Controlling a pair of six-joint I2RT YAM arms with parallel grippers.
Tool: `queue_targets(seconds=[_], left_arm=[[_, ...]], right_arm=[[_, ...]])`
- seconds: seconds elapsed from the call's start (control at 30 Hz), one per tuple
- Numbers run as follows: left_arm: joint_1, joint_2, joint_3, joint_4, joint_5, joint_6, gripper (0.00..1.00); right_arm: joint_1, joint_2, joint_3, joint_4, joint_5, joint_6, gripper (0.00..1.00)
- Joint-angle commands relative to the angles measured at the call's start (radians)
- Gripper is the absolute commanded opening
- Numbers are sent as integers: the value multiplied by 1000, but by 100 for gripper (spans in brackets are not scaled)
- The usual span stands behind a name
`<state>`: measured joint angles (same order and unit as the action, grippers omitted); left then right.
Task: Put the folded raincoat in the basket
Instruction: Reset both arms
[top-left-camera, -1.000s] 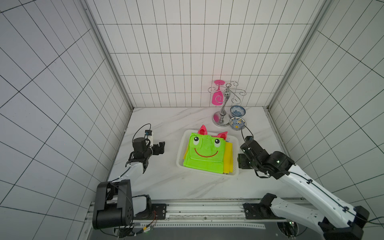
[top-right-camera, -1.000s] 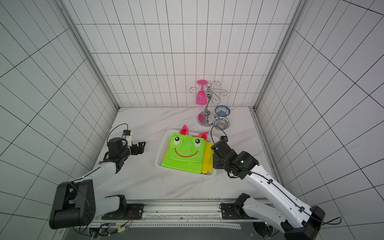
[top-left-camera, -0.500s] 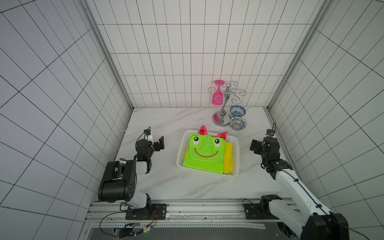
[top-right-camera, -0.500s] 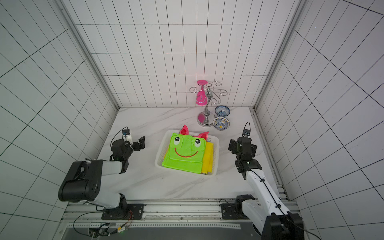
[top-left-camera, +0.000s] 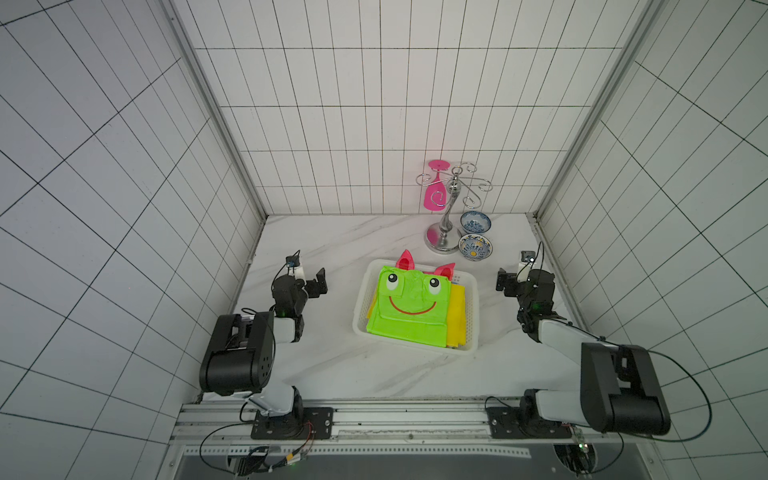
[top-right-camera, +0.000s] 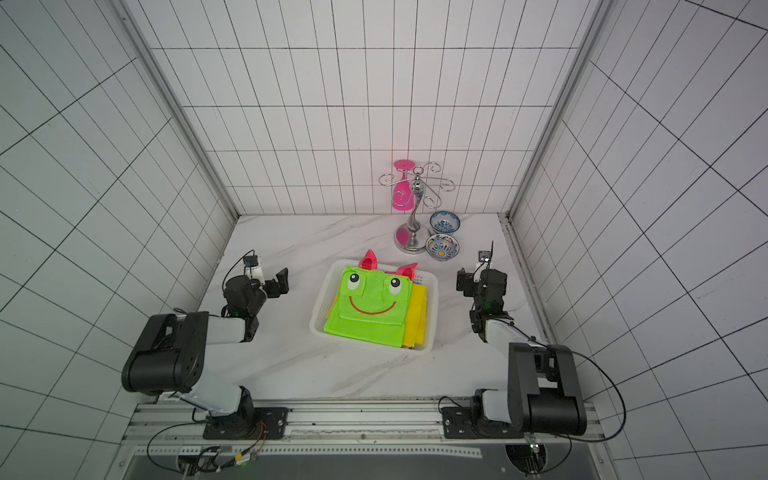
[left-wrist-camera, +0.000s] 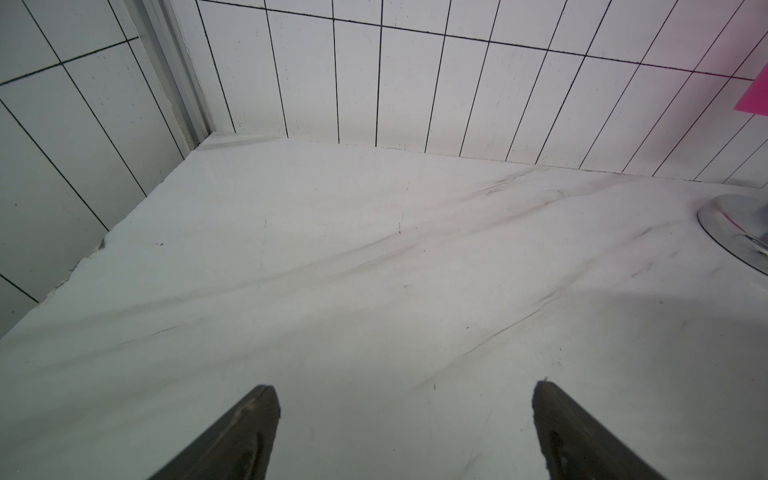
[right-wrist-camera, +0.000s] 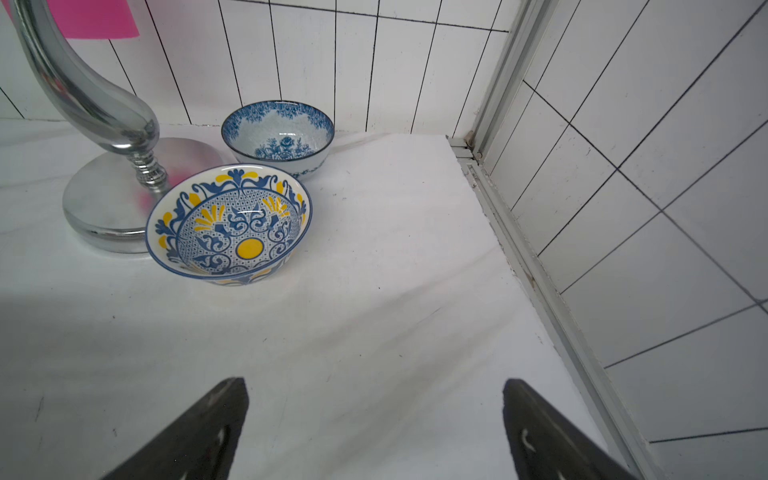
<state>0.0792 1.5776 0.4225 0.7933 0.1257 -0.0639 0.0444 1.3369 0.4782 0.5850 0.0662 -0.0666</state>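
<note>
Raincoat (top-left-camera: 409, 307) in basket (top-left-camera: 362, 307), both top views only; wrist cams miss it. L gripper (left-wrist-camera: 407, 399), R gripper (right-wrist-camera: 374, 395): jaws spread, empty.

Both top views look steeply down from high at six o'clock, sharing the whole tabletop (top-left-camera: 332, 365). Each wrist view sits low and close over it, facing twelve o'clock; both catch the metal stand (right-wrist-camera: 95, 199).

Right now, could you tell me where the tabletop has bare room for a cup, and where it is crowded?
Bare: the far left corner between back wall and left gripper; the gap between that gripper and the basket; the strip between basket and front rail. Crowded: the far right corner, with the metal stand, blue bowl and yellow-blue bowl.
</note>
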Motion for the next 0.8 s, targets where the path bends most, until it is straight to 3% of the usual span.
queue_targets(seconds=[0.0, 0.1, 0.23, 0.33, 0.4, 0.47, 0.53, 0.77], left_arm=[[-5, -19, 15, -5, -8, -3, 97], [-15, -21, 9, 1, -17, 7, 97], [-15, -21, 10, 2, -20, 8, 97], [-17, -21, 9, 3, -19, 8, 97], [-16, -21, 7, 4, -20, 9, 97], [-19, -23, 7, 6, -23, 10, 97], [-20, -23, 5, 8, -25, 11, 98], [-21, -24, 4, 9, -27, 10, 98]], right_arm=[[-15, -52, -28, 11, -82, 21, 99], [-53, -10, -93, 135, -126, 49, 99], [-100, 113, -50, 154, -256, 50, 99], [-110, 225, -68, 312, -224, 83, 99], [-112, 190, -66, 236, -194, 88, 99], [-112, 216, -100, 356, -194, 86, 99], [-109, 192, -112, 334, -133, 108, 99], [-101, 206, -40, 213, -127, 99, 99]])
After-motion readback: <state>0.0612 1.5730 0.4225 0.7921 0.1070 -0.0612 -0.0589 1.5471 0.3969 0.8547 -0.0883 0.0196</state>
